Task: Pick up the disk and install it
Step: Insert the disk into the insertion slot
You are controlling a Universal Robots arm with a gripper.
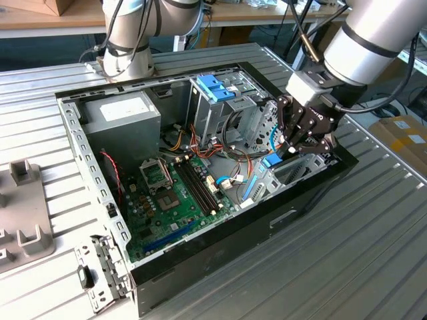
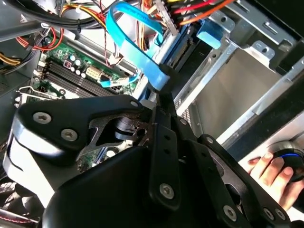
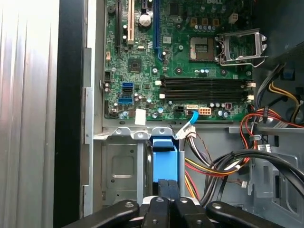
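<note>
Count on inspection: 1 open computer case (image 1: 200, 267) lying on 1 ribbed metal table (image 1: 373, 253). Inside it, 1 green motherboard (image 1: 180, 200), 1 grey power supply box (image 1: 123, 120) at its 11 o'clock, and 1 empty processor socket (image 3: 237, 47). 4 black memory slots (image 3: 204, 89) run side by side. 2 robot arms stand over the case: 1 base (image 1: 127, 47) at 12 o'clock, 1 gripper (image 1: 293, 143) at 3 o'clock. 1 person's hand (image 2: 270, 173) rests on 1 round knob (image 2: 289, 159).
</note>
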